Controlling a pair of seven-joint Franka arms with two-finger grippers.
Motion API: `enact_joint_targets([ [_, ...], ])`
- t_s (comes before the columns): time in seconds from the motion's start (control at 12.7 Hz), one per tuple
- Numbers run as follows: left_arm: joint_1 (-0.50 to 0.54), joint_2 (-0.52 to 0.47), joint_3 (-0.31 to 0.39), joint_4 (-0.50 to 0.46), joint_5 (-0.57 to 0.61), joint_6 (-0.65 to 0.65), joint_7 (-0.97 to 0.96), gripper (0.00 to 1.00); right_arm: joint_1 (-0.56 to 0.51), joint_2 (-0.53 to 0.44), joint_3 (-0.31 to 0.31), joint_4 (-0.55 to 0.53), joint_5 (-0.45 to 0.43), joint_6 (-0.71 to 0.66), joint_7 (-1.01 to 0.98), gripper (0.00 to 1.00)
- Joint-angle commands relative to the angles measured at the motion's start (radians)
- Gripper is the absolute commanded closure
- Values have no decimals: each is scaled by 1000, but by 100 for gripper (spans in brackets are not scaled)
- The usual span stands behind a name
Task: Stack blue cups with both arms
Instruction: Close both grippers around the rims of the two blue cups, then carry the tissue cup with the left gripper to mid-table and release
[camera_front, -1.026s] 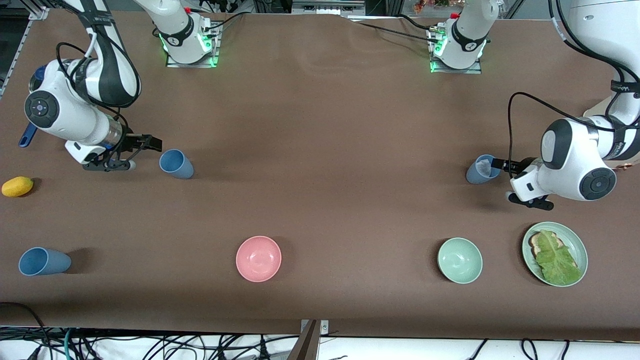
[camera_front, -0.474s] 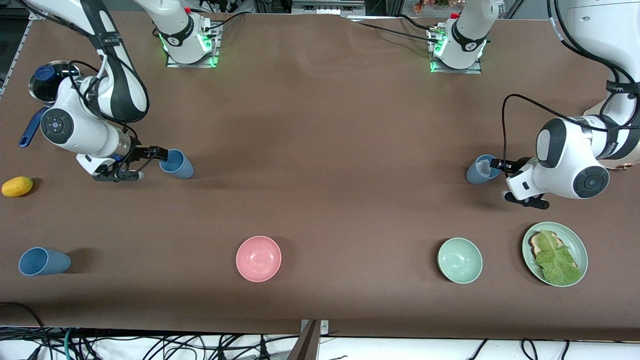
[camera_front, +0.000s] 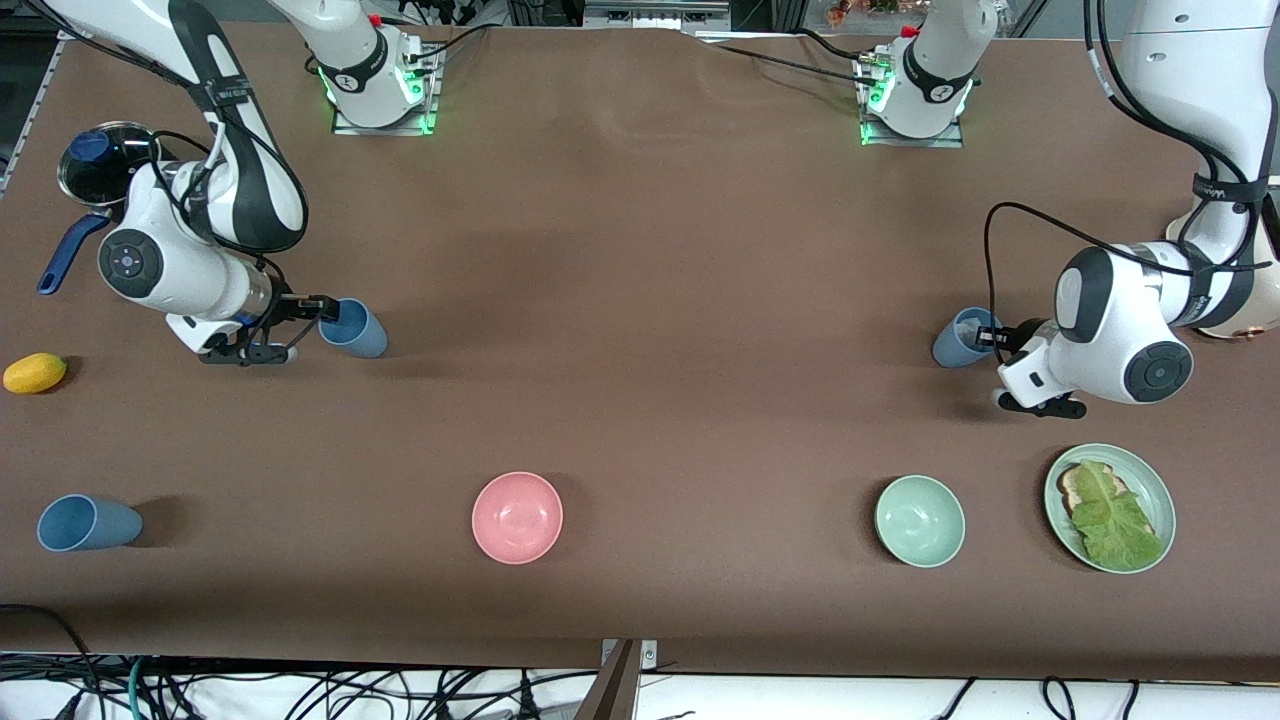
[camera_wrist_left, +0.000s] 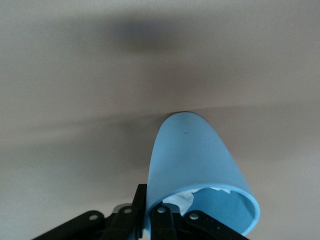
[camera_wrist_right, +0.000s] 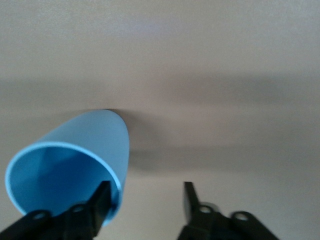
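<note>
Left gripper (camera_front: 990, 338): fingers (camera_wrist_left: 139, 207) narrow, set astride the rim of a blue cup (camera_front: 962, 338), 1 outside the wall and 1 inside the mouth; whether they pinch it cannot be told. This cup stands upright toward the left arm's end of the table (camera_front: 640, 250), white crumpled material inside.

Right gripper (camera_front: 318, 306): fingers (camera_wrist_right: 102, 200) spread wide, 1 at the rim of a second blue cup (camera_front: 353, 328), the other apart from it over bare table. This cup stands upright.

A third blue cup (camera_front: 88, 523) stands upright, nearer the front camera, toward the right arm's end.
</note>
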Motion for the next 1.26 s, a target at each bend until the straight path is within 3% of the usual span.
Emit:
enact_joint_targets([
  [0.0,-11,-5,-35,17,-33,2,-73,100,18,1,16,5,7,-12,70,54],
  [0.24,-40,17,-130,66,-114,-1,-232,100,16,1,14,10,12,-15,69,81],
  [0.39,-109,35,-155,113,-177,-15,-333,100,10,1,13,18,13,-15,63,98],
  [0.55,-215,55,-155,149,-236,-14,-477,100,-4,1,10,63,15,-65,53,100],
  [0.79,-348,141,-155,277,-354,-11,-652,100,-24,50,10,249,15,-269,49,100],
  [1.03,-453,184,-155,310,-371,0,-804,100,-28,68,7,367,15,-375,0,100],
  [1.18,-467,222,-155,342,-374,24,-835,100,-28,68,7,409,9,-393,-14,100],
])
